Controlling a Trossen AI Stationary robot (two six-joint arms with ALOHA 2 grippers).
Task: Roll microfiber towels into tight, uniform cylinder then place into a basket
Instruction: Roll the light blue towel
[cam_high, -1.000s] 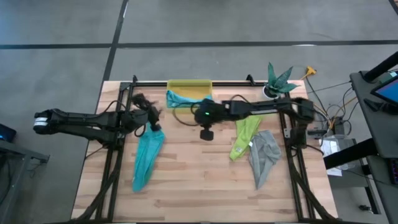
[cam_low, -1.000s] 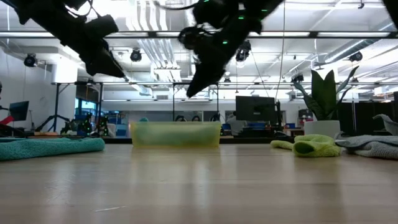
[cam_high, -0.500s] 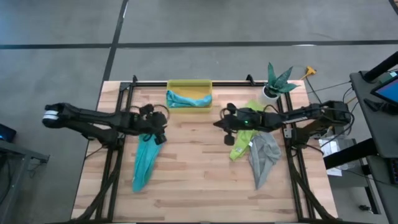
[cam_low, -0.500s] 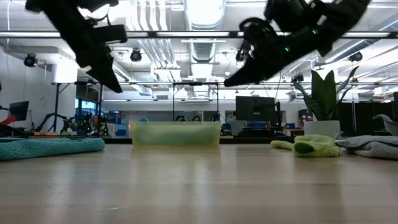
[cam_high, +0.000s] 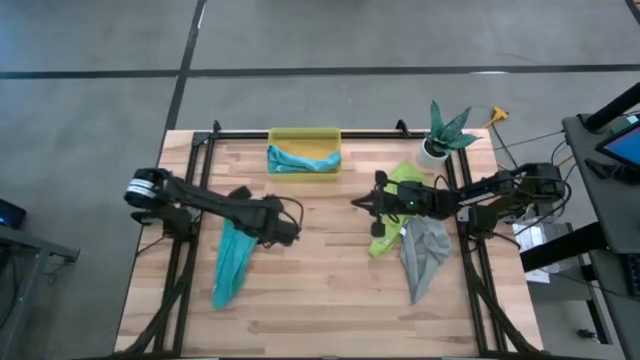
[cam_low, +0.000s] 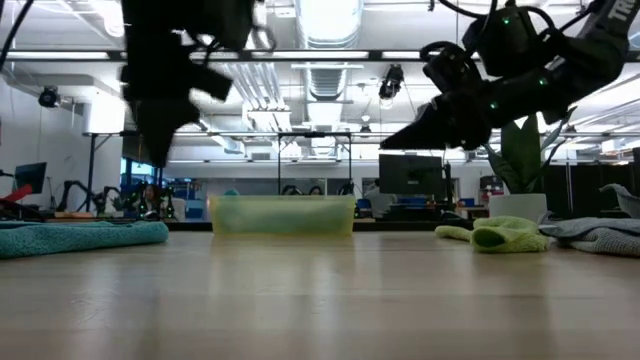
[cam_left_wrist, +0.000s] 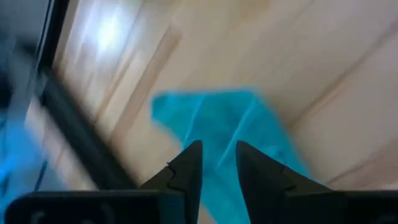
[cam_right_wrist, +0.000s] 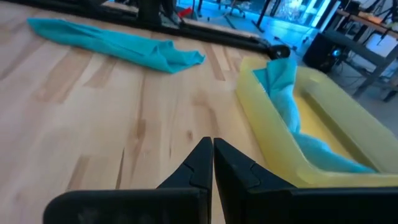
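We see the left gripper (cam_high: 284, 222), fingers narrowly apart and empty, above the teal towel (cam_high: 234, 260) on the table (cam_high: 320, 300), the right gripper (cam_high: 358, 203) pressed together near the lime green towel (cam_high: 390, 225), and the light blue towel (cam_high: 297, 160) in the basket (cam_high: 303, 135).

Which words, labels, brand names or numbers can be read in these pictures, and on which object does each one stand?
"TR": white letters, cut off by the picture's edge, on the right arm in the low view; the rest is out of frame.
The monitors in the room behind show nothing legible.
No text shows on the towels, the basket, the plant pot or the table.
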